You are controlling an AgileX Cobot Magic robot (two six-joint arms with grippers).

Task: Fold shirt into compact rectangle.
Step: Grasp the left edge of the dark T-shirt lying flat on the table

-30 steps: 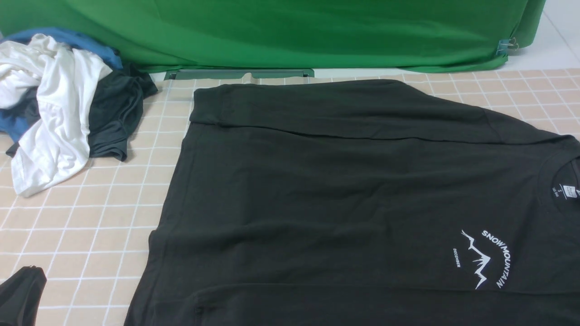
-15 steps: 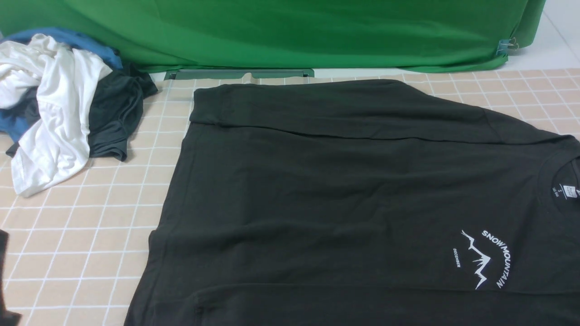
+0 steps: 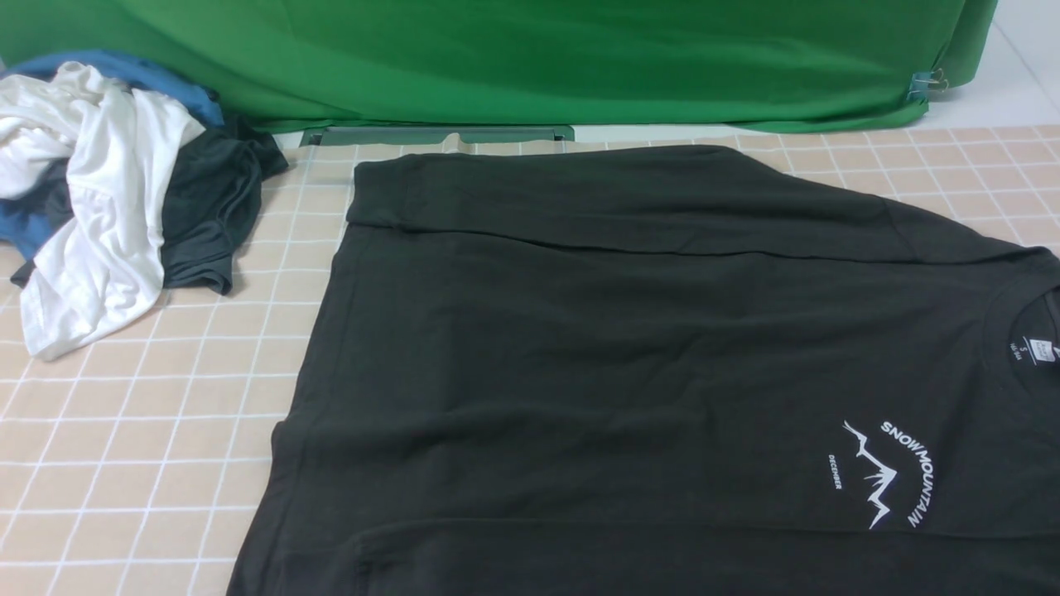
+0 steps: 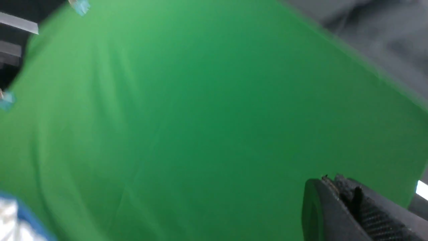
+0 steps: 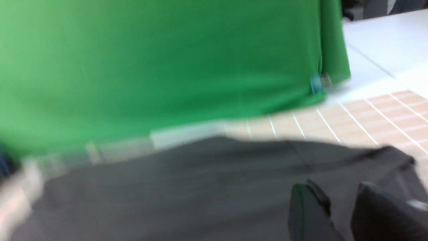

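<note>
The black shirt [image 3: 629, 356] lies spread flat across the checked tabletop, its collar and white label [image 3: 1035, 348] at the right edge. The white "SNOW MOUNTAIN" print [image 3: 886, 476] faces up. The shirt's far edge lies folded over as a band [image 3: 621, 199], and a fold line also runs along the near edge. Neither gripper shows in the front view. In the left wrist view my left gripper [image 4: 331, 179] is shut on nothing, facing the green backdrop. In the blurred right wrist view my right gripper [image 5: 337, 187] hovers open over the shirt [image 5: 187, 187], with nothing between its fingers.
A pile of white, blue and dark grey-teal clothes [image 3: 99, 190] sits at the back left. A green backdrop [image 3: 530, 58] hangs along the far side, with a clip [image 3: 927, 83] at its right end. Beige checked tabletop [image 3: 149, 430] shows left of the shirt.
A dark shape at the lower left corner of the front view has slid out past the left edge. The shirt and the clothes pile have not moved.
</note>
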